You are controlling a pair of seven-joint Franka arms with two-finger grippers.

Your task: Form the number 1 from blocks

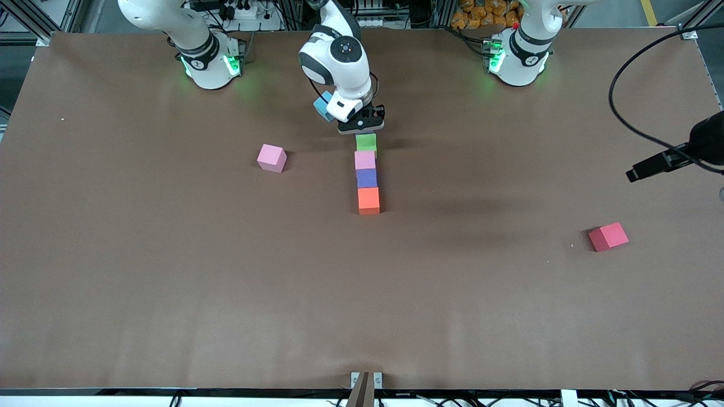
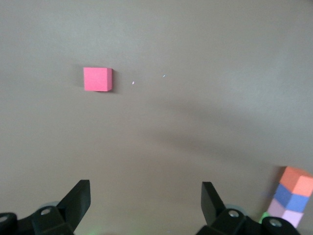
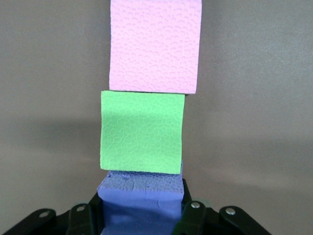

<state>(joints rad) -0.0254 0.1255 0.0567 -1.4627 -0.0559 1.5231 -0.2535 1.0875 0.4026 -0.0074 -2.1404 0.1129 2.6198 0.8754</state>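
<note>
A column of blocks lies mid-table: green point(image 1: 366, 142), pink point(image 1: 365, 160), purple point(image 1: 366, 178) and orange point(image 1: 369, 199), the orange one nearest the front camera. My right gripper point(image 1: 362, 125) is at the green end of the column, shut on a purple-blue block point(image 3: 142, 196) that touches the green block point(image 3: 142, 131). In the front view the hand hides that held block. My left gripper point(image 2: 145, 188) is open and empty, high over bare table, and is at the right of the front view. A red block point(image 2: 98, 79) lies below it.
A second pink block point(image 1: 271, 157) lies toward the right arm's end. The red block point(image 1: 608, 236) sits alone toward the left arm's end. A light blue block point(image 1: 323, 106) shows partly beside the right hand. My left gripper, with its cable point(image 1: 673, 158), reaches in over the table edge.
</note>
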